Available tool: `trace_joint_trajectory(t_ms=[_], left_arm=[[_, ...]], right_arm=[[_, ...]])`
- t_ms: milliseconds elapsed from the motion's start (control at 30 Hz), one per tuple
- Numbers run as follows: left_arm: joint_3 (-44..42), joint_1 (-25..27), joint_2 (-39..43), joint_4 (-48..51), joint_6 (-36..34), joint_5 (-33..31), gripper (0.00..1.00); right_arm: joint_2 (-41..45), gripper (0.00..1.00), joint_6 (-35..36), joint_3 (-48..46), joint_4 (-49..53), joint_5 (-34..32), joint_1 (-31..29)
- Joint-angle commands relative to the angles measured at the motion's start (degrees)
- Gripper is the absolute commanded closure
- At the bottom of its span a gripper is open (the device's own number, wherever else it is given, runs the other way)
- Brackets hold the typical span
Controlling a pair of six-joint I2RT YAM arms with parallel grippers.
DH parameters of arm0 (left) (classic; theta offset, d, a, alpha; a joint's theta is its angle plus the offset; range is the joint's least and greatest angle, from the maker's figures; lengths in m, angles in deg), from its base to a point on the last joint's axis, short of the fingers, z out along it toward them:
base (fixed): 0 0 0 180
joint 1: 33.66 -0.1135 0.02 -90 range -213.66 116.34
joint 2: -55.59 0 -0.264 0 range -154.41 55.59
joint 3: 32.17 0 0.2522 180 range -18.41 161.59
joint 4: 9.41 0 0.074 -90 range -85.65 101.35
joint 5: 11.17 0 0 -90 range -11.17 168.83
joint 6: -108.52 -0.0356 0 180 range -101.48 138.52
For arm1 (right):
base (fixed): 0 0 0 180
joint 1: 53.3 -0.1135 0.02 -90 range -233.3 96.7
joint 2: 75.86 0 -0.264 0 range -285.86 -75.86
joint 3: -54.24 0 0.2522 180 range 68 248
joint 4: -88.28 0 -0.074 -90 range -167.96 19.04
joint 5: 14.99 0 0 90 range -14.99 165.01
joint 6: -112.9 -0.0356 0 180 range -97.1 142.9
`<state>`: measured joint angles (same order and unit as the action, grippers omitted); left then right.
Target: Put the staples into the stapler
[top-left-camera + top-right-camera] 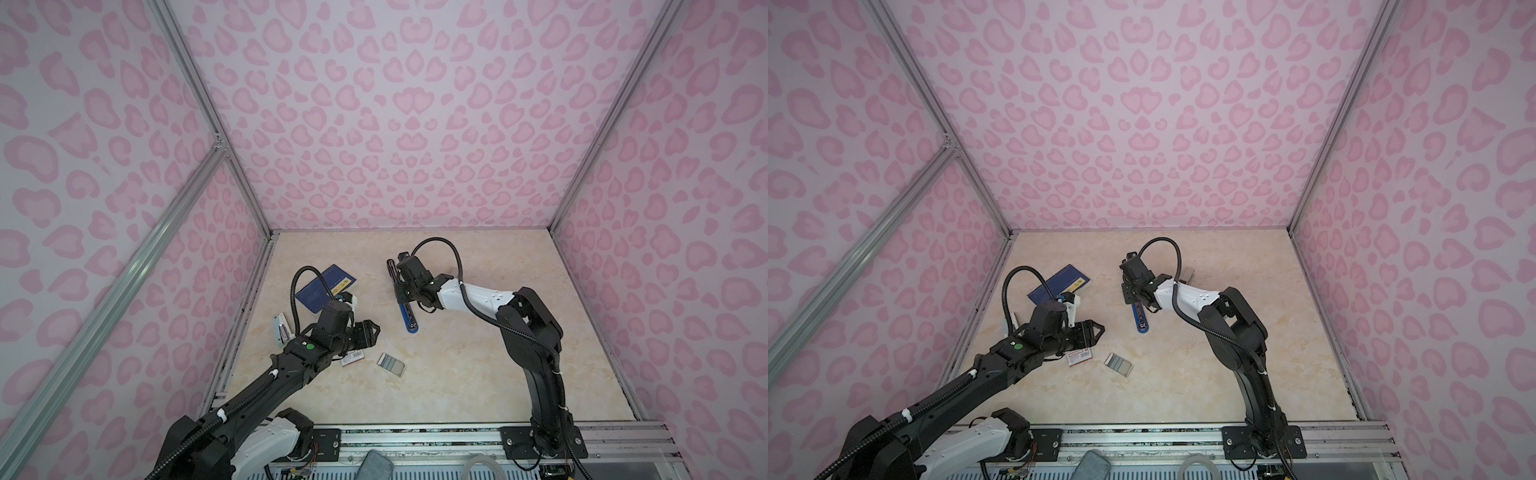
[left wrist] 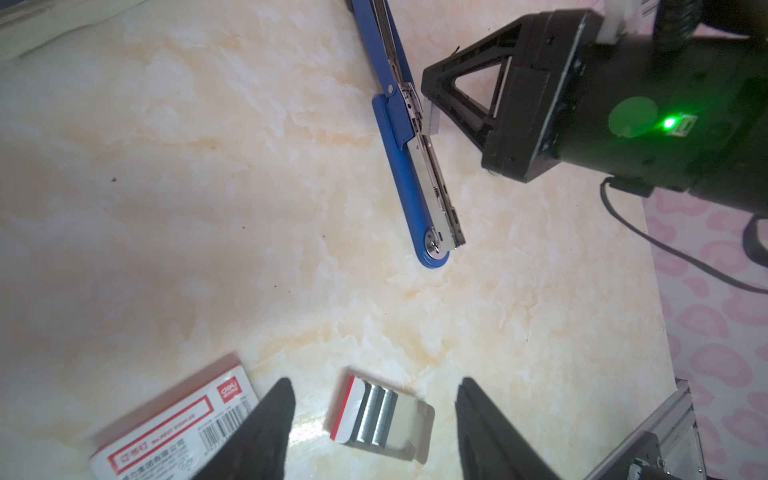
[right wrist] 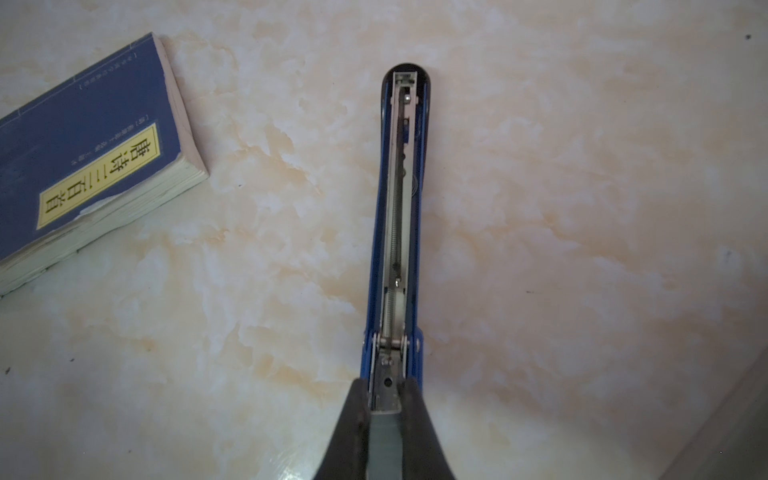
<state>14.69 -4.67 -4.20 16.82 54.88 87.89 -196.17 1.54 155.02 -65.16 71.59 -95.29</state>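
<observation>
Nearest the arms' base rail, a small white cardboard tray [image 1: 390,365] of silvery-grey staples lies flat on the cream marble-patterned tabletop [image 1: 498,353]. To its left and apart from it lies its white sleeve [image 1: 1079,356], with the red-framed label and barcode facing up. The left gripper [image 2: 376,384] hangs above the two with its black fingers [image 2: 274,415] spread wide and nothing between them. In the left wrist view the tray sits in the gap between the fingers and the sleeve lies just outside one of them.

Farther back, near the middle of the table, the long blue stapler [image 1: 409,320] lies opened out flat, its metal magazine channel facing up and its black-backed top arm stretched toward the far wall. The right gripper [image 3: 384,390] is above the stapler's hinge, jaws nearly closed and pinching a short grey strip of staples [image 3: 384,436]. The strip's free end is at the hinge end of the open channel. Whether it touches the metal cannot be told.

Beyond the left gripper, toward the far left of the table, a dark blue paperback book [image 1: 324,291] with a yellow title label lies flat, well apart from the stapler.
</observation>
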Motion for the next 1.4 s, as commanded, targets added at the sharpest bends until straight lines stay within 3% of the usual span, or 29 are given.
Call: trace_joint_trajectory(t_ms=[0,1100,1367], left_arm=[[-0.23,0.01,-0.05,-1.07,0.20,0.43,0.35],[-1.55,0.01,0.99,-1.51,0.64,0.08,0.36],[-1.46,-0.03,0.95,-1.53,0.62,0.17,0.36]], right_arm=[[-0.80,0.87,-0.03,-0.44,-0.32,-0.63,-0.22],[-0.64,0.88,0.89,-1.42,-0.05,-4.29,-1.66],[0.43,0.84,0.62,-4.13,-0.32,-4.84,-1.86]])
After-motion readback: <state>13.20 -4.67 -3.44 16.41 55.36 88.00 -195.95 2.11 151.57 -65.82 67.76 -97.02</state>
